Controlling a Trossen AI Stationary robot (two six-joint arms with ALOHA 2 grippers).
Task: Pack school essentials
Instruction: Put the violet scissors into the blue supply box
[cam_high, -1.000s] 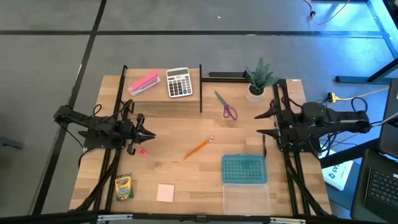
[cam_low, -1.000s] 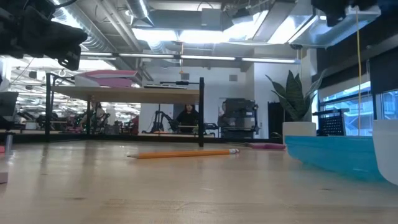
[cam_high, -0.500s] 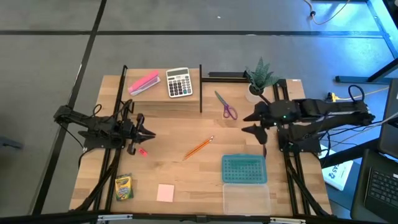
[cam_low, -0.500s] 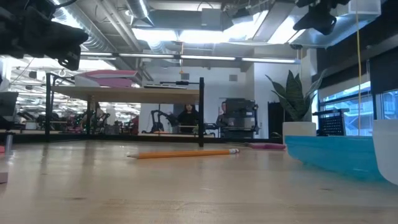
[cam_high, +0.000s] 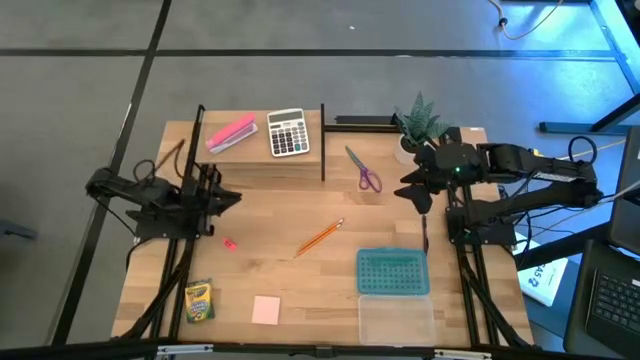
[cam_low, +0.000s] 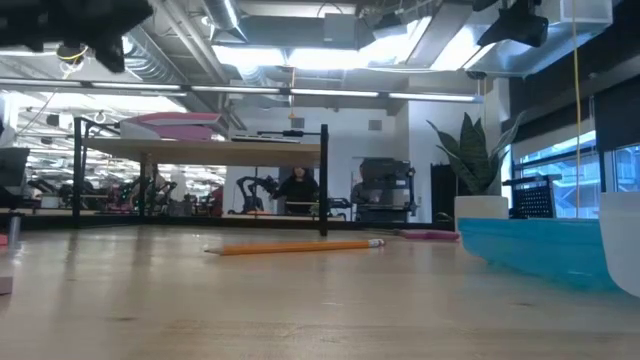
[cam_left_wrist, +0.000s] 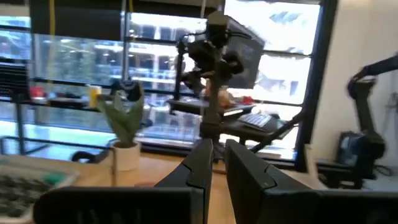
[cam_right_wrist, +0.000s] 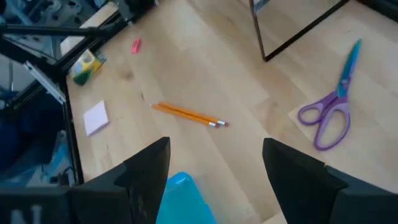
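Observation:
The purple-handled scissors (cam_high: 366, 172) (cam_right_wrist: 329, 115) lie flat near the shelf post. Two orange pencils lie mid-table. The red eraser piece (cam_high: 229, 243), crayon box (cam_high: 199, 300) and pink notepad (cam_high: 266, 310) lie on the left side. My right gripper (cam_high: 412, 190) (cam_right_wrist: 216, 148) hangs open above the table, just right of the scissors. My left gripper (cam_high: 232, 198) (cam_left_wrist: 219, 165) is shut, raised above the table's left side and pointing level toward the right arm.
A teal box (cam_high: 393, 272) with a clear lid (cam_high: 397, 320) beside it sits at the near right. A low shelf at the far edge carries the calculator (cam_high: 288, 133) and the pink block (cam_high: 230, 133). A potted plant (cam_high: 415, 125) stands behind my right gripper.
My right gripper has reached out from the table's right edge toward the left and far side, ending beside the scissors. My left gripper has risen and drawn slightly toward the far edge. No object has moved.

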